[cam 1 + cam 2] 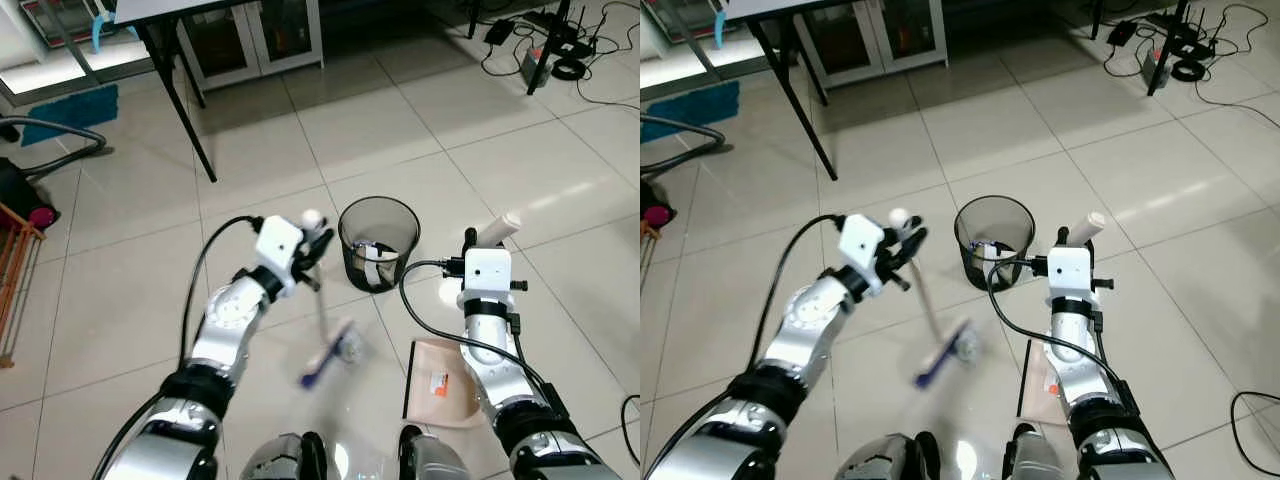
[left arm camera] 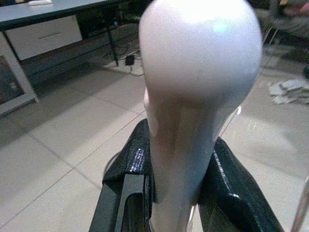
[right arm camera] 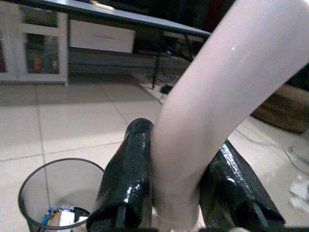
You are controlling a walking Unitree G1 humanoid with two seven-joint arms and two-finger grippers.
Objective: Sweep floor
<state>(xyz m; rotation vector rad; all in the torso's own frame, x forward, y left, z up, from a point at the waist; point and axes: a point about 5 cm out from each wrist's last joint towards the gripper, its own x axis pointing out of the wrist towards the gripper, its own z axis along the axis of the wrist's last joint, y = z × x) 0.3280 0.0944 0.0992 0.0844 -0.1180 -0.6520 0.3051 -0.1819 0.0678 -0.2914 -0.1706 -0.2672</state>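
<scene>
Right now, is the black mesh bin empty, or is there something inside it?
Not empty. The mesh bin stands upright on the tiles, and some white and blue scraps lie at its bottom. What they are, I cannot tell.

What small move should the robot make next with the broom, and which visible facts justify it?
Probably draw the broom, held by the left gripper, a short stroke toward the dustpan, whose handle the right gripper holds. The brush head sits on the tiles just left of the pan, before the mesh bin.

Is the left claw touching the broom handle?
Touching. In the left wrist view both black fingers press against the sides of the white broom handle, with no gap; the left eye view shows the left claw clamped near its top.
</scene>
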